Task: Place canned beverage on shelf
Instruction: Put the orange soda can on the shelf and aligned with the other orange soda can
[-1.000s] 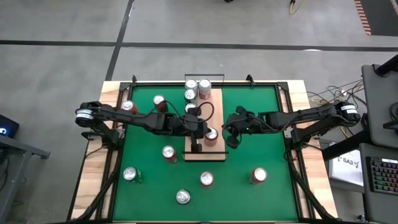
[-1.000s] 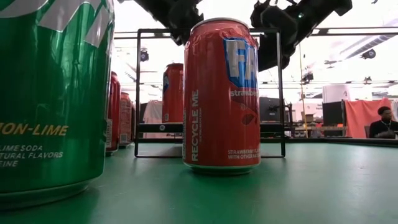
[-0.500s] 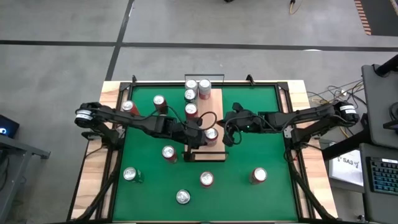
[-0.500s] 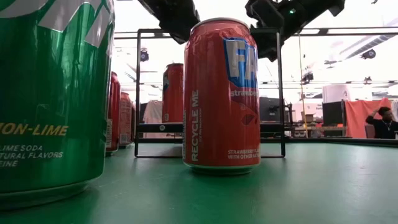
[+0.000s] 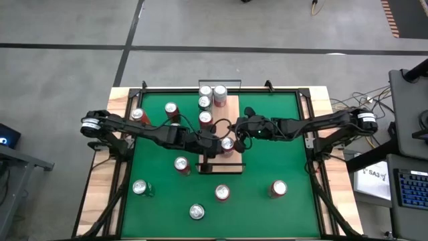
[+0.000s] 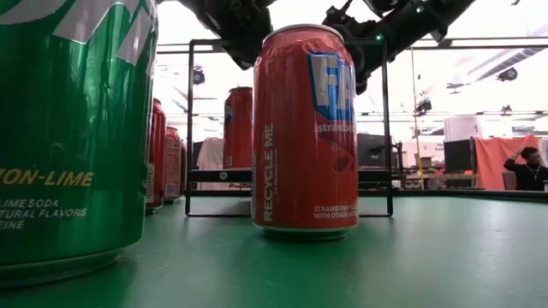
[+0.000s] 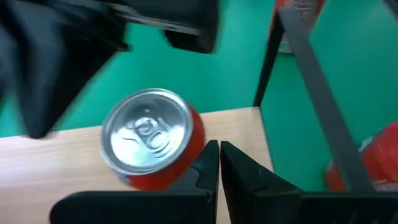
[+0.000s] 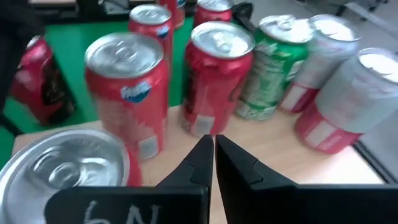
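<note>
1. The long pale wood-grain shelf [image 5: 221,137] with thin black end rails lies lengthwise down the middle of the green mat [image 5: 281,150] on the table; its far end carries a cluster of upright cans.
2. A red can with a silver top [image 5: 227,144] stands upright on the shelf's near half, apart from that cluster.
3. The left hand [image 5: 215,148] hangs just beside this can on its left, fingers [image 7: 208,163] pressed together, holding nothing.
4. The right hand [image 5: 235,130] hovers just beyond it on the right, also closed and empty.
5. Loose cans, such as the red one [image 5: 180,164] left of the shelf, stand nearer the left arm, which looks better placed to fetch the next.
</note>
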Robot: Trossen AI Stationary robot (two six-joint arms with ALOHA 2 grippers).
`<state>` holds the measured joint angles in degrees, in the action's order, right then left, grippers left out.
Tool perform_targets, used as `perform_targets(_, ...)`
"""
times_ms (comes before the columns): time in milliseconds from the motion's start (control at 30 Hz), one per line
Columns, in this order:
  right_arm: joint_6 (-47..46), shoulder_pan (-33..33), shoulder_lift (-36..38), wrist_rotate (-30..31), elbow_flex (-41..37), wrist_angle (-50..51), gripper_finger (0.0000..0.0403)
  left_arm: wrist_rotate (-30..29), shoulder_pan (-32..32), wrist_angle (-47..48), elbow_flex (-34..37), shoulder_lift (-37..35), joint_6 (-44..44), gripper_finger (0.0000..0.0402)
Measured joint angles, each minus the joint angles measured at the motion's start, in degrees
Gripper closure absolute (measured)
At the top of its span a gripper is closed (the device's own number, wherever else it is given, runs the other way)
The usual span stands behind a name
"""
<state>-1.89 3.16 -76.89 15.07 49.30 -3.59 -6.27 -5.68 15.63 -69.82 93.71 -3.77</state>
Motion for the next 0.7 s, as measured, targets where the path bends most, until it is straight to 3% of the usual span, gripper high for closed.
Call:
perform_targets(167,-0.91,-0.02,-0.32,-0.76,0.00,0.34,0.0394,-3.16,0.23,0.39,0.13,0.00,0.33,0.0402)
perform_targets(467,-1.39,-0.17,0.31,-6.42,0.00,1.12,0.0394,-3.78,0.85,0.31,0.13,0.00,0.44,0.0402)
perform_targets(700,-3.40,-0.28,0.36,-6.61,0.00,5.23,0.0394,-4.24,1.09,0.29,0.13,0.00,0.42,0.0402)
